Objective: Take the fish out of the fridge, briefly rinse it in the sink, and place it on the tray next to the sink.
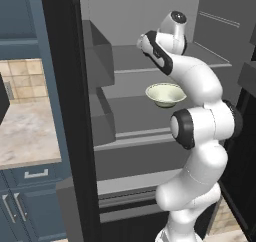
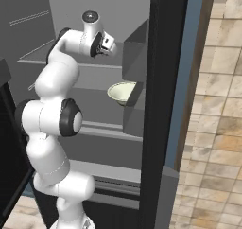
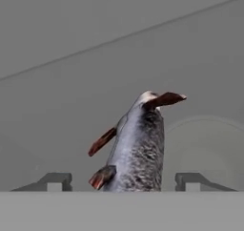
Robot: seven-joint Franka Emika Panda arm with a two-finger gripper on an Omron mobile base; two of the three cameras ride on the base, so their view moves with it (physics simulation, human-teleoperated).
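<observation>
- A home kitchen was shown, rendered rather than filmed.
- An open fridge [image 1: 140, 61] was seen, with a black door edge, a grey interior, grey shelves and boxy door bins.
- A pale bowl [image 1: 165, 94] was set on one of the fridge shelves.
- Blue cabinets [image 1: 22, 196] with metal handles were placed beside the fridge, under a beige stone-patterned counter [image 1: 25, 131].
- A tiled backsplash [image 1: 22, 78] in tan squares was fitted above that counter.
- A floor of tan tiles [image 2: 217, 128] was seen on the fridge's other side.
</observation>
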